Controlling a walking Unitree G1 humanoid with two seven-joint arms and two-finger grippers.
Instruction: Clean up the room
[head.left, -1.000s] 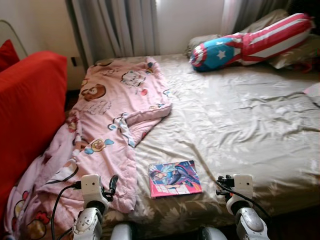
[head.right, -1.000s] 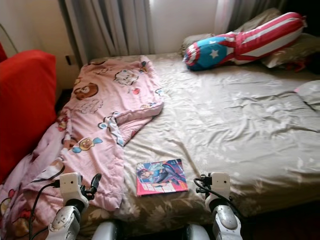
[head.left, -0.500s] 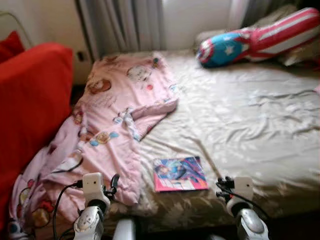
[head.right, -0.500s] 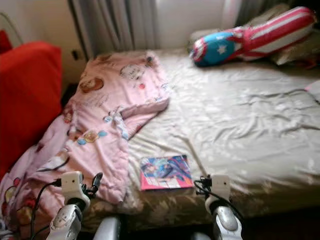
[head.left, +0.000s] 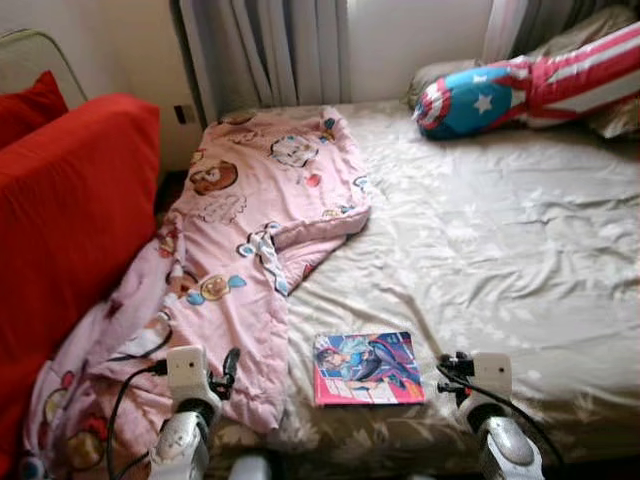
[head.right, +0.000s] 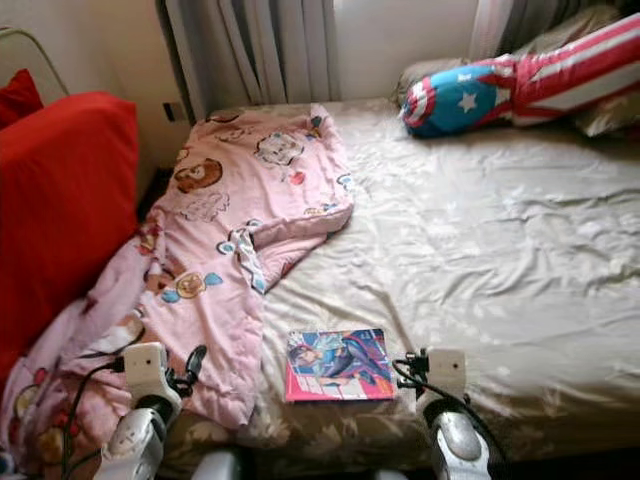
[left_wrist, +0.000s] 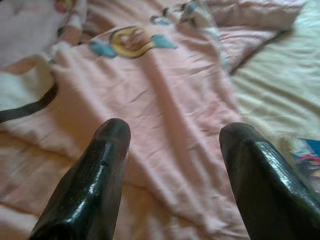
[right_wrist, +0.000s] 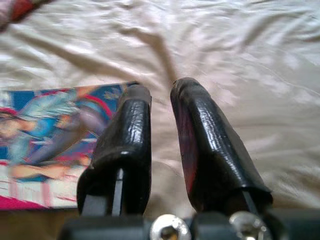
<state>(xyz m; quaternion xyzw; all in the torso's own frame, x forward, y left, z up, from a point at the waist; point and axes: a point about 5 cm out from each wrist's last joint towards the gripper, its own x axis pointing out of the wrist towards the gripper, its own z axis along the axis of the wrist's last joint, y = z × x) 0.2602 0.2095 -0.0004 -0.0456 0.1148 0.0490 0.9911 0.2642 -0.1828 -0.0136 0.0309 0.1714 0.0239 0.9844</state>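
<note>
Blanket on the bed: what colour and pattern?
Pink blanket with cartoon character prints; clearest in the left eye view.

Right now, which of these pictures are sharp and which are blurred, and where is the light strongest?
Both eye views are fairly sharp; daylight from the window washes out the bed sheet and the curtains. In the left wrist view the pink blanket is soft, with the nearby fingers blurred. In the right wrist view the comic book is smeared, and the sheet glares white.
</note>
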